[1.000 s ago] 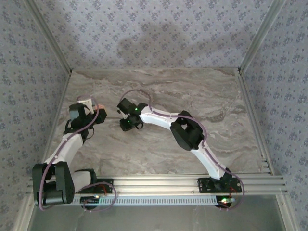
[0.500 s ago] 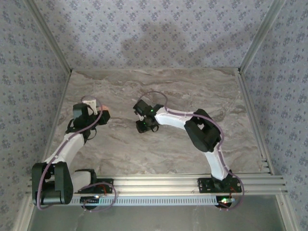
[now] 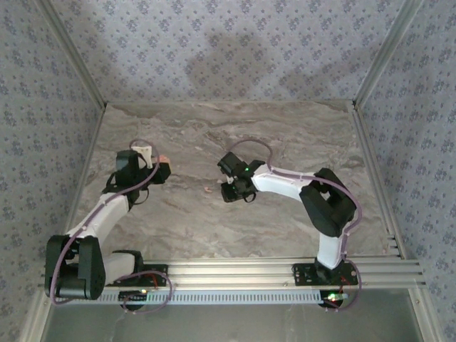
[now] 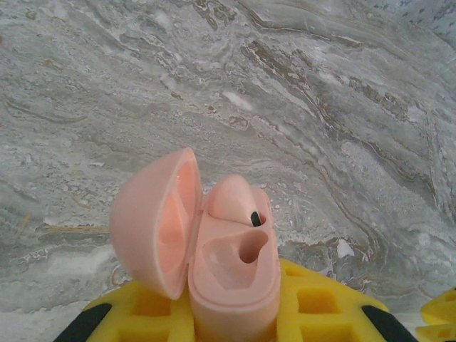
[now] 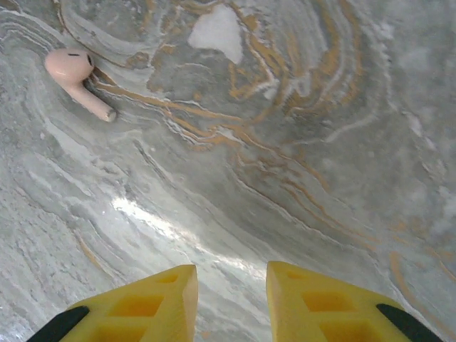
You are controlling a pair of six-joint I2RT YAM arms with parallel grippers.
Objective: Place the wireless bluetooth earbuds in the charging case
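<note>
My left gripper (image 4: 235, 317) is shut on the pale pink charging case (image 4: 231, 278), which stands upright with its lid (image 4: 153, 221) swung open to the left. One pink earbud (image 4: 235, 201) sits in the case's far socket, and the near socket (image 4: 246, 251) is hollow. In the top view the case (image 3: 163, 161) is at the table's left. A second pink earbud (image 5: 75, 77) lies on the marble, stem pointing right, ahead and left of my right gripper (image 5: 231, 274). That gripper is open with only table between its yellow fingers (image 5: 146, 303). From above, this earbud (image 3: 207, 189) lies just left of the right gripper (image 3: 229, 191).
The marble table top (image 3: 285, 135) is bounded by metal rails at its left (image 3: 92, 164) and right (image 3: 370, 171) edges, with patterned walls behind. Both arm bases sit on the near rail (image 3: 235, 274).
My right arm has drawn away to the right from the left gripper and the case. The left arm has shifted slightly right with the case still in it.
</note>
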